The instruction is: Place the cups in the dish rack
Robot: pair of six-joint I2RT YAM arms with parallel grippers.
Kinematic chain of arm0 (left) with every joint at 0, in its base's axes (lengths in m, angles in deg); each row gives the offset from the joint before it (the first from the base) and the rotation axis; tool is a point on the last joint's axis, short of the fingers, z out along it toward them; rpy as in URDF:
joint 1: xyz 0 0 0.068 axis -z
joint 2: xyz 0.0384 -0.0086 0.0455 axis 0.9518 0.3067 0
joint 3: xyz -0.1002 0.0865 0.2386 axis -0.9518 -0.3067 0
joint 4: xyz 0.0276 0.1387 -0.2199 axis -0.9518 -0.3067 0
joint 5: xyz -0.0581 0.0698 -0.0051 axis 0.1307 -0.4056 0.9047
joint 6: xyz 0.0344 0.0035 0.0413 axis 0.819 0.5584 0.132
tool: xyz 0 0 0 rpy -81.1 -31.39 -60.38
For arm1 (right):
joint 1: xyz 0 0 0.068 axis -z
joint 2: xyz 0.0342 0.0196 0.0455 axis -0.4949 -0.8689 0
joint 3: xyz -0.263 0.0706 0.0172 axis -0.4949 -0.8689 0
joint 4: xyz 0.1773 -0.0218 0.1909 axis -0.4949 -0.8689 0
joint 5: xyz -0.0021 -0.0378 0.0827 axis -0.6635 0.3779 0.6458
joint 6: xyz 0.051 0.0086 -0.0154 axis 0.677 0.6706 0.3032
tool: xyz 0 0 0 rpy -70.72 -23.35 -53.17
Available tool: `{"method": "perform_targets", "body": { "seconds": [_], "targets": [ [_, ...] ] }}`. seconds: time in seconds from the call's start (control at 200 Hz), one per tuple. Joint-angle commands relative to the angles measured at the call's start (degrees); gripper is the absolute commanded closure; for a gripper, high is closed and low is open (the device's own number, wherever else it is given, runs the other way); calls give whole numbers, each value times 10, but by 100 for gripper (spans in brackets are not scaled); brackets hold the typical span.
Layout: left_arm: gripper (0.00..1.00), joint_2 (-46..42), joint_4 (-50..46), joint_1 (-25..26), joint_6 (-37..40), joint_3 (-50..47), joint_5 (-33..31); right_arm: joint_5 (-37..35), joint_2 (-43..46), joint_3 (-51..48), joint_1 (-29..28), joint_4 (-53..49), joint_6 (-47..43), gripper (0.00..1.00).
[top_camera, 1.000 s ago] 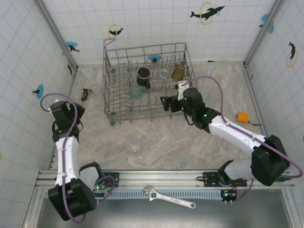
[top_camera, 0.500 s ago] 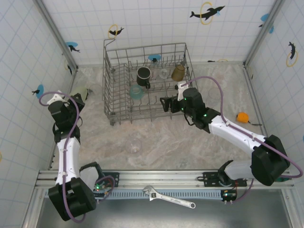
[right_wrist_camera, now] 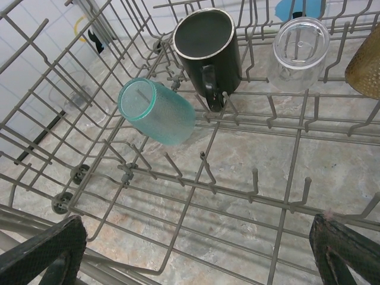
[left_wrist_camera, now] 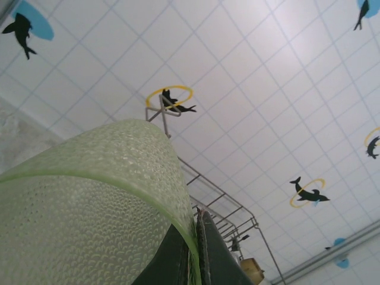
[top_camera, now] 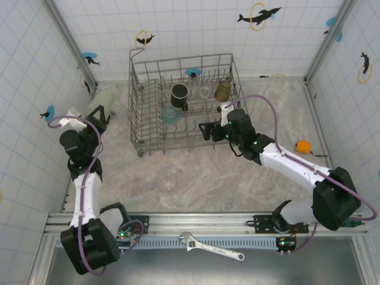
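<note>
In the dish rack (top_camera: 138, 119), mug (top_camera: 180, 95), small glass (top_camera: 205, 91) and tumbler (top_camera: 222, 91) sit left to right — another cup (top_camera: 170, 114) just before the mug; a lone glass (top_camera: 168, 181) on the table (top_camera: 237, 178) in front.

The marbled table (top_camera: 237, 184) carries the rack (top_camera: 138, 119) near its far edge, left of middle. A clear glass (top_camera: 168, 181) rests on the bare top in front of the rack, toward the near edge. A small orange object (top_camera: 303, 146) sits by the right edge.
</note>
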Motion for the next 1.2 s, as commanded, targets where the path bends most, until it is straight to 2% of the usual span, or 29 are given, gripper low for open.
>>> {"method": "perform_targets", "body": {
  "seconds": [0.0, 0.09, 0.19, 0.42, 0.676, 1.001, 1.196],
  "targets": [
    [100, 9, 96, -2, -41, -3, 29, 5, -9, 21, -1, -8, 2, 0],
    [100, 28, 124, 12, -59, 5, 56, 9, -11, 17, -1, -5, 5, 0],
    [100, 46, 121, 56, -44, 21, 68, 17, -11, 16, 0, -1, 12, 0],
    [100, 80, 97, 147, 6, 68, 54, 38, -13, 21, 9, 3, 22, 0],
    [100, 115, 100, 197, 14, 109, 69, 79, -20, 22, 26, 23, 52, 0],
    [100, 163, 93, 265, 36, 149, 83, 59, -24, 46, 30, 15, 69, 0],
    [100, 201, 97, 307, 44, 172, 93, 85, -34, 62, 37, 31, 93, 0]
  ]
}}
